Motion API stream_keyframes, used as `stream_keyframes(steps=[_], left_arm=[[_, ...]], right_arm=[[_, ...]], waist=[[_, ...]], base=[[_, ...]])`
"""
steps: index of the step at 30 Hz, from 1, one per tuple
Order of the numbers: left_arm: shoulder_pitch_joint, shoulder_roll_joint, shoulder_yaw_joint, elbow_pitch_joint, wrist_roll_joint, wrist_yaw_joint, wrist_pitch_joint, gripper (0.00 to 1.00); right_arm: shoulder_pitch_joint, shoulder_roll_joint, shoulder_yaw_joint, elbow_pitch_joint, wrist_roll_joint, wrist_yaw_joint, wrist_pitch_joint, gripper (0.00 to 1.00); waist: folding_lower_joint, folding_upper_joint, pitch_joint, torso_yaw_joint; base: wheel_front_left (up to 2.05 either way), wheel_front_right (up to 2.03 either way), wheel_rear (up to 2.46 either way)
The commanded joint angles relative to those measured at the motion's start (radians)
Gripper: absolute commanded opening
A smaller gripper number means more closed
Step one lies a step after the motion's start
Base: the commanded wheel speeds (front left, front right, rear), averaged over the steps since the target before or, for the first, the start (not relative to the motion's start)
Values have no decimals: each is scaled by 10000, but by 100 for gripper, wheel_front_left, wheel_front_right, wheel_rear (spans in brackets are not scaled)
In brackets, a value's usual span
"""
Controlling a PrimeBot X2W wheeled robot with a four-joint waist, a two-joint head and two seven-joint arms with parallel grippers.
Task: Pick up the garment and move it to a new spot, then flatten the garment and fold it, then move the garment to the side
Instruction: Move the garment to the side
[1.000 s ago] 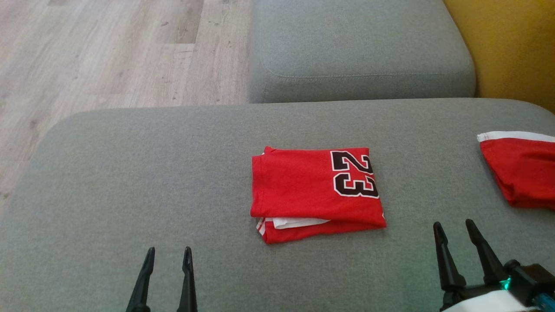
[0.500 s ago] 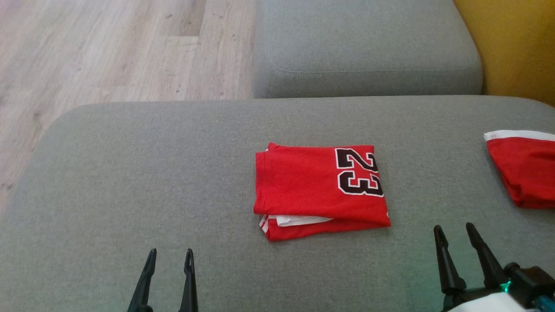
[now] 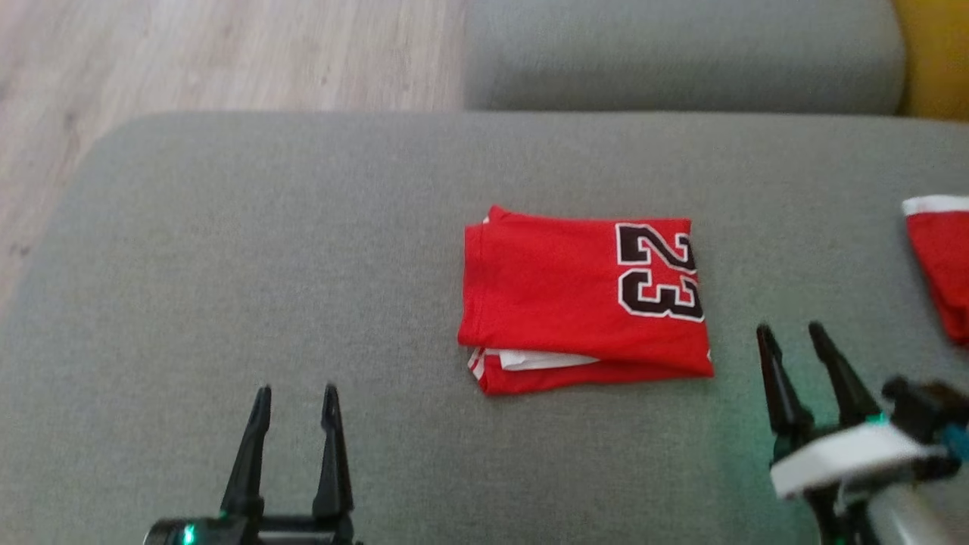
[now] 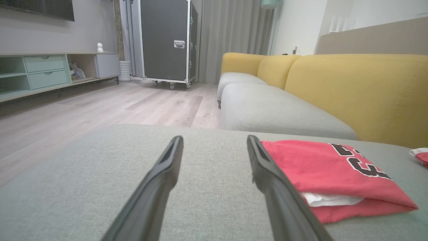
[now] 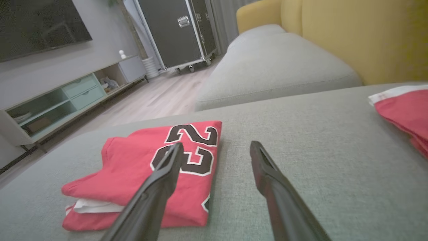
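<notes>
While wide and empty at the cushion (image 3: 227, 265) front edge, take left gripper (image 3: 296, 389) and right gripper (image 3: 789, 328) to both ends of the shirt (image 3: 560, 288) — pinch every layer, lift level.

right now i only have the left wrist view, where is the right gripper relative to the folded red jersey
Observer: Head view: the right gripper is open, just right of the folded jersey's near right corner, not touching it.
Operator: and my own fingers, are they clear of it
Observer: Yes. The left gripper is open, left of the jersey, with bare cushion between.
Operator: what's the red bit at my far right
Observer: A second red garment with a white band, lying apart from the jersey, further right.
</notes>
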Motion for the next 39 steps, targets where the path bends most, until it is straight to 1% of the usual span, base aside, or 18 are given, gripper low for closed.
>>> stream_keyframes(steps=[1,5,6,11,16,17,18,19,20,23,28,30,33,39], left_arm=[[-625,-86,173,-401,92,108,-95,100],[-963,-87,-29,-342,354,130,-95,100],[-963,-87,-29,-342,354,130,-95,100],[-1340,-87,-238,-124,508,107,-95,100],[-1542,-87,-466,48,485,132,-95,100],[-1570,-87,-498,79,472,144,-95,100],[-1595,-87,-528,105,459,156,-95,100],[-1614,-87,-550,125,443,169,-95,100],[-1627,-87,-564,142,425,184,-95,100],[-1645,-87,-589,186,385,242,-95,100],[-1663,-87,-602,211,367,330,-95,100],[-1667,-87,-595,210,376,331,-95,100],[-1729,-87,-591,195,374,324,-95,100],[-2072,-87,-624,149,408,312,-95,100]], right_arm=[[-798,-335,270,-91,291,-7,274,100],[-1877,-597,606,601,1193,-7,1454,100],[-1877,-597,606,601,1193,-7,1454,100],[-2863,-816,1177,1467,2667,-7,2958,100],[-3419,-934,1544,2108,3892,-7,3936,100],[-3483,-928,1633,2162,4103,-7,4063,85],[-3533,-918,1723,2167,4312,-7,4149,38],[-3571,-918,1799,2136,4499,-7,4171,2],[-3592,-929,1859,2103,4683,-7,4162,0],[-3673,-1126,1960,2025,4955,-7,3832,0],[-3883,-1811,2180,1896,4973,-7,3439,0],[-3985,-2237,2250,1775,4922,-7,3448,0],[-4158,-3038,2272,1513,4753,-7,3543,0],[-4468,-4691,1826,923,4436,-7,3893,0]], waist=[[-2,0,406,137],[-2,0,805,225],[-2,0,805,225],[-2,0,1173,386],[-2,0,1411,559],[-2,0,1437,583],[-2,0,1454,606],[-2,0,1466,623],[-2,0,1471,633],[-2,0,1456,614],[-2,0,1451,361],[-2,0,1525,186],[-2,0,1733,-153],[-2,0,2278,-858]], base=[[0,0,0],[0,0,0],[0,0,0],[0,0,0],[0,0,0],[0,0,0],[0,0,0],[0,0,0],[0,0,0],[0,0,0],[0,0,0],[0,0,0],[0,0,0],[0,0,0]])
